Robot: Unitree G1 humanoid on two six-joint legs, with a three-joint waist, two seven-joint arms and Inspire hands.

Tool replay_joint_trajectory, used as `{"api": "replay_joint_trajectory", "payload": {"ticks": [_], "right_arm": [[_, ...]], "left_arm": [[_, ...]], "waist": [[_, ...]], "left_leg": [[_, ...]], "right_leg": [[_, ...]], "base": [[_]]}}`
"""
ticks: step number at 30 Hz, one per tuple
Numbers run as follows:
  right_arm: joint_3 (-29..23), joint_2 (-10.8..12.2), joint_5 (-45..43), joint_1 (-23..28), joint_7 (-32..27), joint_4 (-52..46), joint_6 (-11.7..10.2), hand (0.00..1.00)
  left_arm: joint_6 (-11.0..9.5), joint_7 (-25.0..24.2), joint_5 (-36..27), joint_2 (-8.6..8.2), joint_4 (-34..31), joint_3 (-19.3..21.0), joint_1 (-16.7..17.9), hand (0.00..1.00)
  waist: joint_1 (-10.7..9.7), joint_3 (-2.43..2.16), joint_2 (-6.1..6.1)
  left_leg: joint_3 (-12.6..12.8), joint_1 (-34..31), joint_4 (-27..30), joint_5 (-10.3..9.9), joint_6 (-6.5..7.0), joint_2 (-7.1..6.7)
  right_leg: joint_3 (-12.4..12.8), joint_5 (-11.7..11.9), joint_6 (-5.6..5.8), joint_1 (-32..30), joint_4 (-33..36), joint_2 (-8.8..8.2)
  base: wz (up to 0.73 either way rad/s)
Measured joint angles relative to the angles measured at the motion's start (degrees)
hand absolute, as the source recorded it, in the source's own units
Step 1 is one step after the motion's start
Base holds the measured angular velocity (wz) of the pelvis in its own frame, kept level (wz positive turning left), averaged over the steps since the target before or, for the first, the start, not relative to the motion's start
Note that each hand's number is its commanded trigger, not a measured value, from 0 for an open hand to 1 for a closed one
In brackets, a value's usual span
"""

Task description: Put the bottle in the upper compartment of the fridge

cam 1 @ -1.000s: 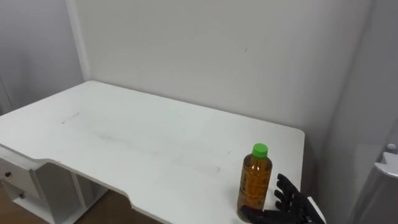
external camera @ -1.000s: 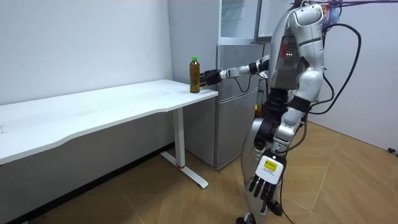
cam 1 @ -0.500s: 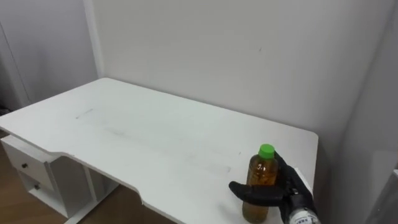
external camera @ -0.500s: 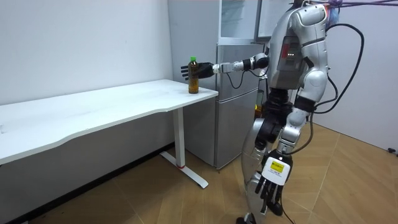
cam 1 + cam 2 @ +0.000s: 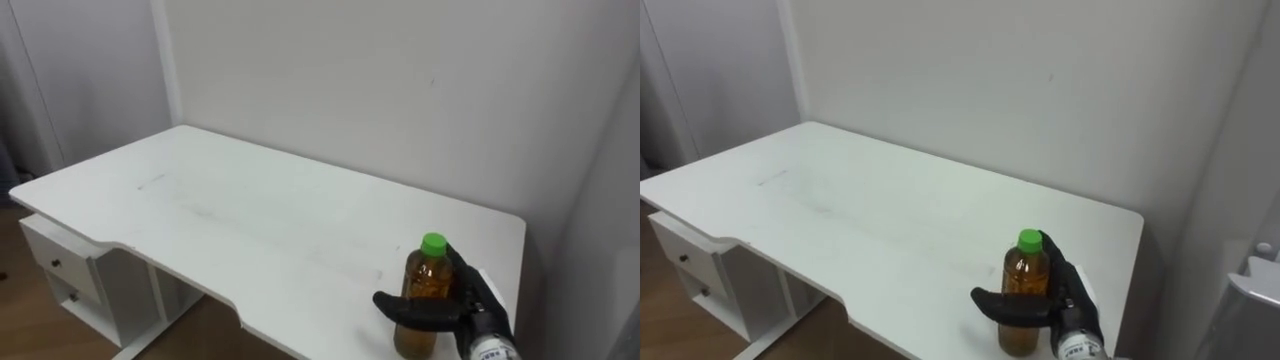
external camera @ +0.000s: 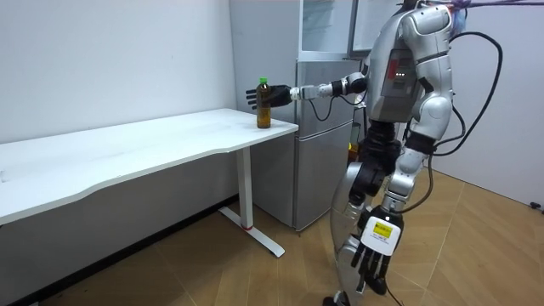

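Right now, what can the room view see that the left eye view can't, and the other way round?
Room view: the robot, all but its head, standing beside the grey fridge, its left hand hanging open by its leg. Left eye view: drawers under the left end of the table, and the thumb of the right hand crossing the front of the bottle. Both: the white table, the green-capped bottle upright near its corner, and the right hand open around it.

One bottle is counted on one white table. One drawer unit with two drawers is seen under it. One fridge is counted beside the table. Two hands are counted: right hand and left hand.
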Motion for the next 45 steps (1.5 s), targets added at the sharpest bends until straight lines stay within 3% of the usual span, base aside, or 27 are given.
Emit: {"api": "replay_joint_trajectory", "payload": {"ticks": [6,10,15,26,45], "right_arm": [[0.0,-0.1,0.4,0.1,0.5,0.5,0.0,0.0],[0.1,-0.1,0.3,0.2,1.2,3.5,0.0,0.0],[0.0,-0.3,0.3,0.2,1.2,5.4,0.0,0.0],[0.0,-0.4,-0.1,0.1,1.0,9.2,0.0,0.0],[0.0,-1.9,-0.2,0.1,-1.6,9.2,0.0,0.0]], "left_arm": [[0.0,0.0,-1.2,-0.02,0.1,0.0,0.4,0.0],[-0.2,0.1,-2.3,-0.02,-0.1,0.1,0.3,0.0],[-0.2,0.1,-2.3,-0.03,-0.2,0.1,0.7,0.0],[-0.2,0.1,-2.3,0.19,-0.8,0.0,1.7,0.0],[-0.3,-0.1,-2.4,0.29,-1.2,0.0,3.9,0.0]], "waist": [[0.1,-0.39,-0.88],[0.1,-0.34,-1.31],[0.0,-0.23,-1.05],[0.0,-0.58,-0.55],[0.3,-0.4,-0.68]], "left_leg": [[0.0,0.2,0.4,0.0,0.05,-0.22],[-0.1,0.4,0.4,0.0,0.06,-0.3],[-0.2,0.1,0.3,0.0,0.07,-0.29],[-0.9,-0.2,0.6,0.0,0.07,-0.35],[-1.4,0.6,0.6,0.1,0.12,-0.62]], "right_leg": [[0.0,-0.1,0.03,0.5,-0.5,0.02],[0.0,0.0,0.1,1.0,-0.8,0.03],[-0.3,0.0,0.09,1.0,-0.8,0.01],[-1.6,0.0,0.08,1.2,-0.6,-0.06],[-1.9,-0.1,0.21,2.1,-0.8,-0.15]], "base": [[0.02],[0.02],[0.01],[0.04],[0.0]]}}
